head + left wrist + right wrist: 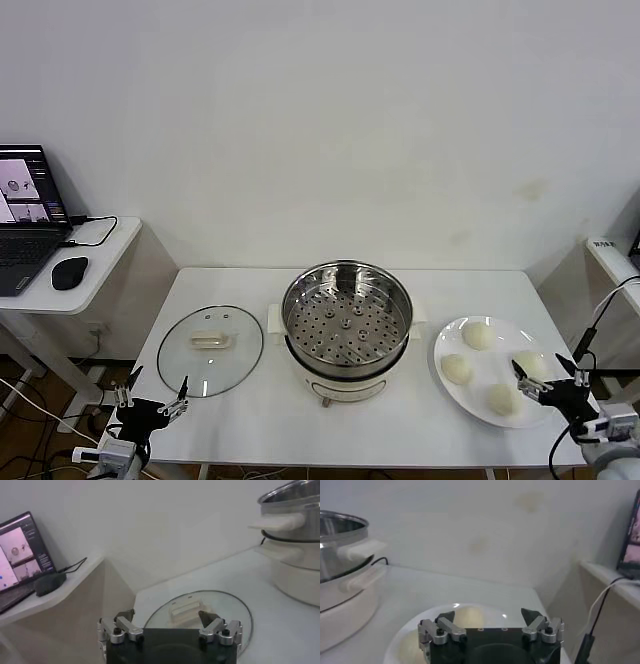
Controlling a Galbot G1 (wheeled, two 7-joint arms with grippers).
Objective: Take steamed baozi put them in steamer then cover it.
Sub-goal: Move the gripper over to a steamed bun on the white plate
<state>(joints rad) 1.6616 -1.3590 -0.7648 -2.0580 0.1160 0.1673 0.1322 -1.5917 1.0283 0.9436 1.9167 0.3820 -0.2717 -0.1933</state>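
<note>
Nothing is loaded yet: the steamer (346, 330) at table centre holds only its bare perforated tray. All four baozi (478, 335) sit on one plate (447, 396) at 3 o'clock from it; the single cover (210, 350) lies at 9 o'clock. The right gripper (549, 382), fingers apart and empty, hovers over the plate's right edge. The left gripper (152, 392), also spread and empty, waits just before the cover.

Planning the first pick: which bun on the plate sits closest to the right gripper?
The bun at the plate's right edge, beside the open right gripper; the other three lie farther left.
</note>
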